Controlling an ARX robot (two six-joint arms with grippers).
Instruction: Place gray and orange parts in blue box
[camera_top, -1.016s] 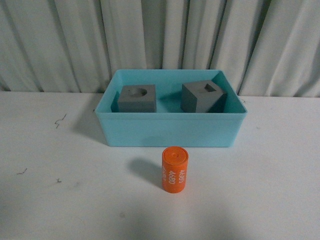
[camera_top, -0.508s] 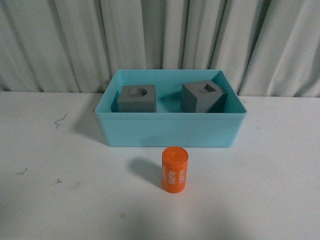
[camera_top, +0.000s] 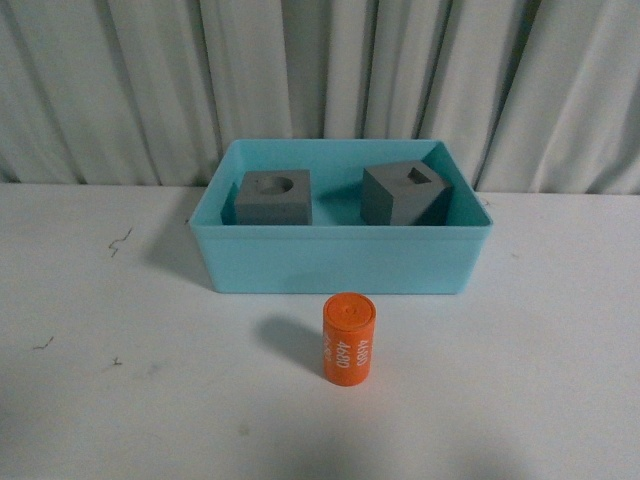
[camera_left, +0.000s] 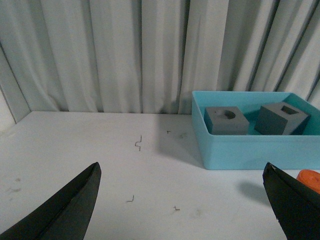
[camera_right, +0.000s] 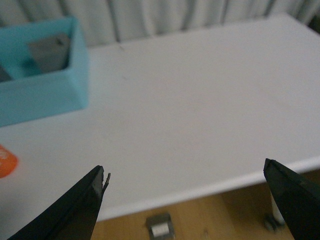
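The left gripper (camera_left: 182, 167) has its black fingers spread wide and holds nothing. The right gripper (camera_right: 183, 167) is likewise wide apart and empty.

The white table (camera_top: 120, 330) carries a few small dark scuffs and stands before a pale pleated curtain (camera_top: 150, 80). Wooden floor (camera_right: 210, 220) shows past one table edge.

Inside the blue box (camera_top: 340, 262) sit the gray cube with a round recess (camera_top: 274, 198) and the gray cube with a square recess (camera_top: 404, 195), set apart. The orange cylinder (camera_top: 348, 338) stands upright on the table just in front of the box.

Neither arm shows in the front view. The left gripper looks level across the table toward the box, while the right tilts down over the table's edge.
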